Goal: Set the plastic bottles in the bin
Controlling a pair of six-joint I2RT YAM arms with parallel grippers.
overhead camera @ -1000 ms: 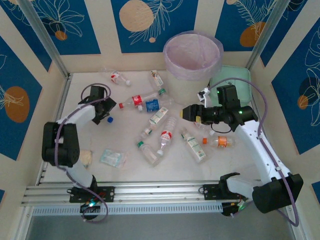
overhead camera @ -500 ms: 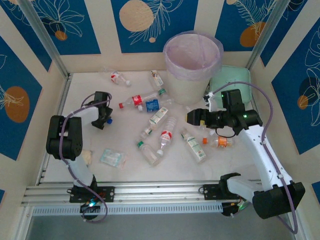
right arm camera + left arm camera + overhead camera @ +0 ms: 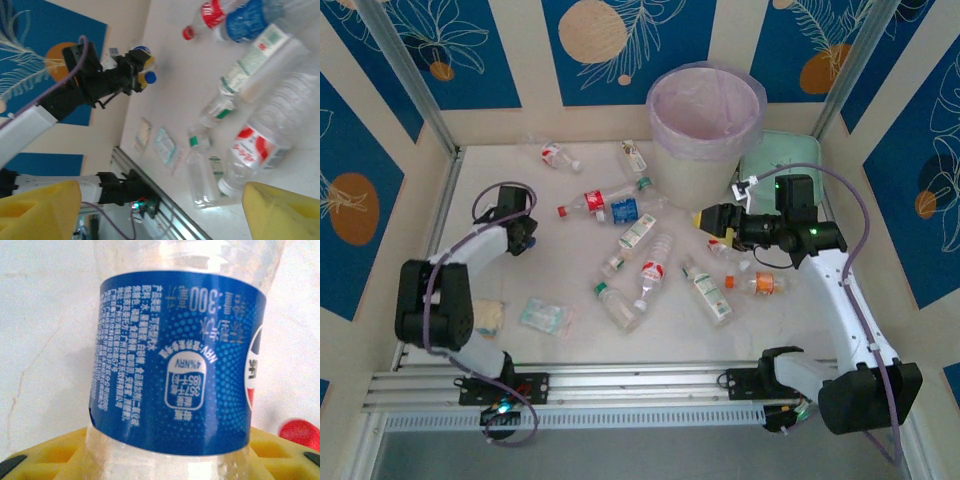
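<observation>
Two pincers are in play, and the step in hand belongs to the left gripper [image 3: 520, 235]. It has the blue-label bottle [image 3: 175, 365] between its jaws, and the carry to the bin [image 3: 705, 170] looks to be next.

1. Grip. From the left wrist view, the yellow pads [image 3: 45, 455] lie against both flanks of the bottle, low on the label. The pincer is pinching it at about the bottle's own width. How firmly it grips cannot be judged. The wall is thin clear plastic and will likely buckle, so squeeze only enough to stop slipping.
2. Lift. Raise the bottle straight up before travelling, so it does not drag on the table [image 3: 480, 280].
3. Carry. The bin stands well apart from this pincer, beyond the scattered plastic bottles [image 3: 640, 250]. Pass above them and clear the rim before release.
4. Other arm. The right gripper [image 3: 702, 218] is spread wide and holds nothing. It hovers near the bin's foot, with loose bottles below and ahead of it. It sits close to the likely carry path, so keep the two arms apart.
</observation>
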